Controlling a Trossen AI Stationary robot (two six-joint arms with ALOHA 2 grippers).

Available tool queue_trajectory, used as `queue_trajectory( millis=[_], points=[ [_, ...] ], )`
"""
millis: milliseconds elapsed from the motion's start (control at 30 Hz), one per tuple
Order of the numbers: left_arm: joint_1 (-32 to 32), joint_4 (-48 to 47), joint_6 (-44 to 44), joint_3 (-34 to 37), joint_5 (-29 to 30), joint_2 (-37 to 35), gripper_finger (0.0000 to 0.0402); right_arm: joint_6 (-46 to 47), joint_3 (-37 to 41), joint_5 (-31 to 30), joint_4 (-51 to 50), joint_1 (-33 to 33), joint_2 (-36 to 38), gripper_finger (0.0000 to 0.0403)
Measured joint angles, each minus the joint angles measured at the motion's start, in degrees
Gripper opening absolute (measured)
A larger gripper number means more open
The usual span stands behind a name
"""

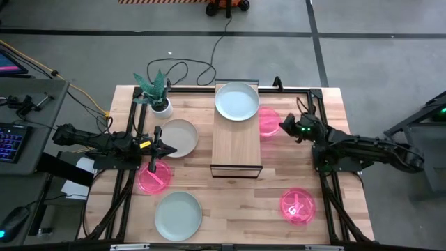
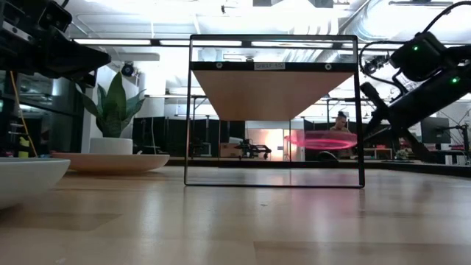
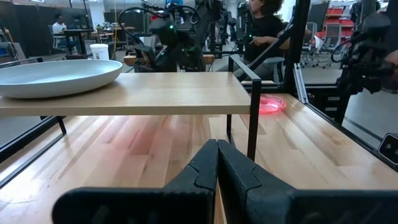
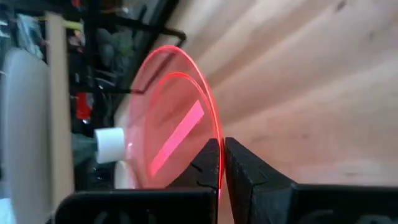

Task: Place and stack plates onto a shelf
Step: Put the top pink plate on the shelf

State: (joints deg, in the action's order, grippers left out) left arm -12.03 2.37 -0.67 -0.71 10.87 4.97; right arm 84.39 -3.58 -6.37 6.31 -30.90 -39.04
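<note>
The pink plate (image 1: 269, 122) hangs above the worktop (image 1: 237, 202) beside the shelf (image 1: 237, 150), rim clamped in the right claw (image 4: 222, 163); that thin edge hold could slip; left claw (image 3: 217, 163) together, idle.

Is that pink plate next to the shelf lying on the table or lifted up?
Lifted. The right gripper pinches the pink plate by its rim, and the low view shows it hanging level above the tabletop, beside the shelf.
</note>
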Motion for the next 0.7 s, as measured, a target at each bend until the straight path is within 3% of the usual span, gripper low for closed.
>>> queue_trajectory(
  millis=[167, 267, 467, 700],
  points=[
    [-0.01, 0.0, 0.0, -0.01, 0.0, 0.0, 0.0001, -2.11, -0.34, 2.53, -6.93, -3.95, 5.71, 0.0],
    [0.0, 0.0, 0.0, -0.01, 0.0, 0.02, 0.0001, -5.1, -3.56, 3.43, -19.58, -6.29, 8.66, 0.0],
    [-0.01, 0.0, 0.0, -0.02, 0.0, 0.02, 0.0001, -16.07, -17.78, -1.55, -45.89, -10.09, 10.65, 0.0],
    [0.0, 0.0, 0.0, -0.02, 0.0, 0.02, 0.0001, -27.1, -35.35, -5.91, -54.86, -12.99, 10.61, 0.0]
  ],
)
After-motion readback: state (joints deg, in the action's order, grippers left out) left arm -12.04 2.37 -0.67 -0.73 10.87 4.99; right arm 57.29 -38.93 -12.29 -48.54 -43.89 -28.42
